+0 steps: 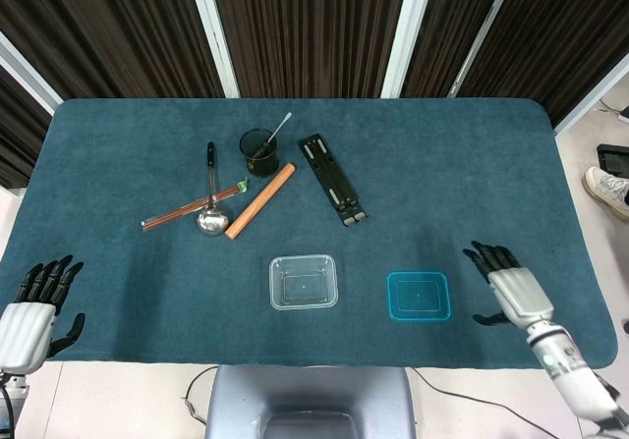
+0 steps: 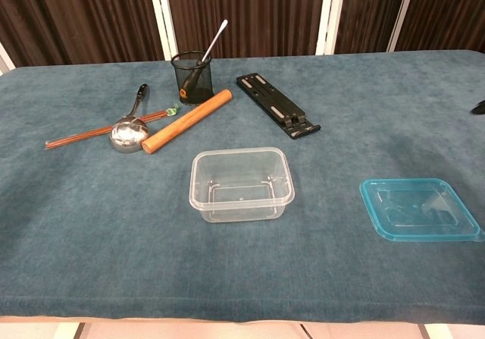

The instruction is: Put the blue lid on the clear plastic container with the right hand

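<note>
Your blue lid (image 1: 419,296): translucent, square-ish, flat on table, near front edge. Your clear plastic container (image 1: 304,282): rectangular, upright, open-topped, empty, apart to lid's left in both views.

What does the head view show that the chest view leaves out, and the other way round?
Only the head view shows the left hand at the table's near left corner and the whole right hand, open, just right of the blue lid. Only the chest view shows the side walls of the clear plastic container; of the right hand it catches only a dark tip at its right edge. Both show the lid lying flat beside the container, the mesh cup, ladle and rolling pin.
</note>
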Controlling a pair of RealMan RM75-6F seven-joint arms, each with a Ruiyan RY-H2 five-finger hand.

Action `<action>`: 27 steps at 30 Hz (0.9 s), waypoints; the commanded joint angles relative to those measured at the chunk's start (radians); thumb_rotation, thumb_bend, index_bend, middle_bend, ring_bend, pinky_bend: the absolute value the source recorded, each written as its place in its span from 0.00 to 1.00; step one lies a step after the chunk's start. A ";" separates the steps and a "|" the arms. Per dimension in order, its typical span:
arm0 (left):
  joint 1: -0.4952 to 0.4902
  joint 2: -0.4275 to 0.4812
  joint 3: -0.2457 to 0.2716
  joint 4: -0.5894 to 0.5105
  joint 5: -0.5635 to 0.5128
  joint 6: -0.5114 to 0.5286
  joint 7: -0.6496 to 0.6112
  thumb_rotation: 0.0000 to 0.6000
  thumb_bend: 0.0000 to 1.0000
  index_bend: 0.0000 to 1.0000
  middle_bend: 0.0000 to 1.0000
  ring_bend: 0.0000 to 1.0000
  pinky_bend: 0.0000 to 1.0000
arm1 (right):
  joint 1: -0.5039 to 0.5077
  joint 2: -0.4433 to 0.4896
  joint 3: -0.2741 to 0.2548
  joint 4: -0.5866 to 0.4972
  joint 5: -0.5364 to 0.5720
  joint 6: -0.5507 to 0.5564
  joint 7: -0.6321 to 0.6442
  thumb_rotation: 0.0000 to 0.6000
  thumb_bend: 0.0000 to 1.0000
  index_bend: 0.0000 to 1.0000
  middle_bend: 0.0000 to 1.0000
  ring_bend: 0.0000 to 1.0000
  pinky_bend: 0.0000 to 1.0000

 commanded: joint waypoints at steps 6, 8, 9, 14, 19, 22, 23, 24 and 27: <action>-0.003 -0.002 0.002 -0.003 -0.002 -0.006 0.007 1.00 0.43 0.00 0.00 0.00 0.06 | 0.104 -0.066 -0.010 0.000 0.116 -0.152 -0.099 1.00 0.15 0.00 0.00 0.00 0.00; -0.003 -0.001 0.003 -0.003 0.000 -0.004 0.006 1.00 0.43 0.00 0.00 0.00 0.06 | 0.120 -0.071 -0.013 -0.005 0.141 -0.183 -0.108 1.00 0.15 0.00 0.00 0.00 0.00; -0.002 -0.001 0.003 -0.003 0.002 -0.003 0.006 1.00 0.43 0.00 0.00 0.00 0.06 | 0.127 -0.075 -0.012 -0.008 0.153 -0.194 -0.110 1.00 0.15 0.00 0.00 0.00 0.00; -0.002 -0.001 0.006 -0.002 0.006 0.000 0.004 1.00 0.43 0.00 0.00 0.00 0.06 | 0.154 -0.104 -0.017 -0.007 0.206 -0.221 -0.140 1.00 0.15 0.02 0.00 0.00 0.00; -0.003 0.000 0.006 -0.002 0.006 -0.002 0.004 1.00 0.43 0.00 0.00 0.00 0.06 | 0.175 -0.133 -0.019 -0.004 0.254 -0.220 -0.183 1.00 0.15 0.06 0.00 0.00 0.00; -0.003 0.000 0.007 -0.002 0.007 -0.001 0.003 1.00 0.43 0.00 0.00 0.00 0.06 | 0.187 -0.145 -0.020 -0.005 0.274 -0.219 -0.197 1.00 0.15 0.07 0.00 0.00 0.00; -0.003 0.000 0.007 -0.002 0.007 -0.001 0.003 1.00 0.43 0.00 0.00 0.00 0.06 | 0.190 -0.148 -0.022 -0.005 0.281 -0.221 -0.203 1.00 0.15 0.09 0.01 0.00 0.00; -0.003 0.000 0.007 -0.002 0.006 -0.002 0.003 1.00 0.43 0.00 0.00 0.00 0.06 | 0.196 -0.152 -0.025 -0.004 0.290 -0.224 -0.211 1.00 0.15 0.09 0.01 0.00 0.00; -0.003 0.000 0.007 -0.002 0.006 -0.002 0.002 1.00 0.43 0.00 0.00 0.00 0.06 | 0.208 -0.164 -0.032 -0.001 0.314 -0.227 -0.236 1.00 0.15 0.12 0.03 0.00 0.00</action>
